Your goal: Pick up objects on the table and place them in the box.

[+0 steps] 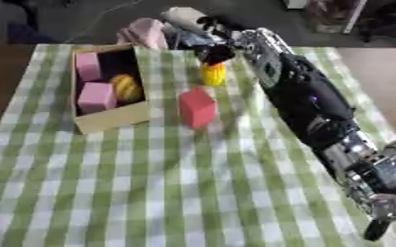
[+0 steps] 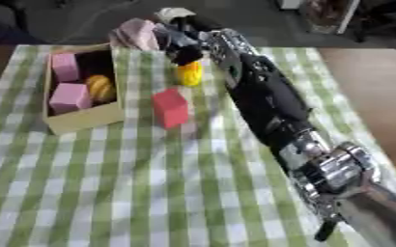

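The right hand (image 1: 208, 42) is at 12 o'clock, its fingers open above a yellow object (image 1: 213, 73). A red block (image 1: 197, 108) stands at 3 o'clock of the box (image 1: 110, 120).

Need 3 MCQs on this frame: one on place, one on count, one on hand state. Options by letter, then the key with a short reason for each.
1. Where is the red block?
A. Inside the box
B. On the tablecloth to the right of the box
C. In the right hand

2. How many pink blocks lie in the box?
A. None
B. Two
C. Four

3. What is the right hand doing?
A. Resting open on the cloth by the near edge
B. Holding the red block
C. Open above the yellow object

Key:
1 B: the red block stands on the checked tablecloth, apart from the box's right wall.
2 B: one pink block sits at the back and another pink block nearer, beside an orange-yellow object.
3 C: the dark fingers are open above the yellow object at the far side of the table.
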{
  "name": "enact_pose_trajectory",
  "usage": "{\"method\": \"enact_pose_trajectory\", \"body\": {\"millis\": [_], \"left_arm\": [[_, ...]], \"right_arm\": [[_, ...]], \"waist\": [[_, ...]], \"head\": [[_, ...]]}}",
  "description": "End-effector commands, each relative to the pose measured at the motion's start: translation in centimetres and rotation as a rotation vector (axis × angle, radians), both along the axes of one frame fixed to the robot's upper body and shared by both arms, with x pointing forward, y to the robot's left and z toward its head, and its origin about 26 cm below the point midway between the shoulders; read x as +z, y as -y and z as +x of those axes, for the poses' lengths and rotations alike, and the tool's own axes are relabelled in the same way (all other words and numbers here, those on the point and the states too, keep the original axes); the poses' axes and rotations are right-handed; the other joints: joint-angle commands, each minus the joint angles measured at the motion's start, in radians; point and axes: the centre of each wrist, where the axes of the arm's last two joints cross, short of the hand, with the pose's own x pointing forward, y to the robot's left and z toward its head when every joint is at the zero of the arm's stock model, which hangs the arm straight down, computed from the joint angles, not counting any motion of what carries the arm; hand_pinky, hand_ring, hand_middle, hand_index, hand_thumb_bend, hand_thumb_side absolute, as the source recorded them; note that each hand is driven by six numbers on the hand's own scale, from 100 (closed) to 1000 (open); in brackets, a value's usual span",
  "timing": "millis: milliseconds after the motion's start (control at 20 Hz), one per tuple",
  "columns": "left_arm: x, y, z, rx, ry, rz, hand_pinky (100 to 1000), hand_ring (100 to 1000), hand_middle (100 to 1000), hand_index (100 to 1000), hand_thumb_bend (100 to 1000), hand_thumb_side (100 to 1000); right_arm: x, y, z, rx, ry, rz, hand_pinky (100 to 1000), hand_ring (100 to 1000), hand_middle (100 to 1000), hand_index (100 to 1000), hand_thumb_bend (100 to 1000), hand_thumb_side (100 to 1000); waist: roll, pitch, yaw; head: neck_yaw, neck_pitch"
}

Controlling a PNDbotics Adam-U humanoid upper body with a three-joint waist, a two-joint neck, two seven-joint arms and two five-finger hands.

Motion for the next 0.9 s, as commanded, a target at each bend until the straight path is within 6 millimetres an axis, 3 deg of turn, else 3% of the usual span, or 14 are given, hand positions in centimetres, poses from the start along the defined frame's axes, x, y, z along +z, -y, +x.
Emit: {"method": "enact_pose_trajectory", "body": {"millis": [50,900], "left_arm": [[0.6,-0.3,-0.1,0.009,0.021,0.010,671,628,693,742,362,716],[0.7,-0.1,-0.1,-0.004,0.026,0.008,670,629,693,743,361,716]], "right_arm": [[0.4,1.7,0.1,-0.072,0.013,0.016,822,865,872,987,100,509],[-2.7,0.3,0.2,-0.057,-0.117,-0.018,821,853,834,956,100,622]], "waist": [[0.004,-0.010,0.000],[0.008,-0.005,0.018]], "head": [[0.003,-0.017],[-0.012,-0.021]]}}
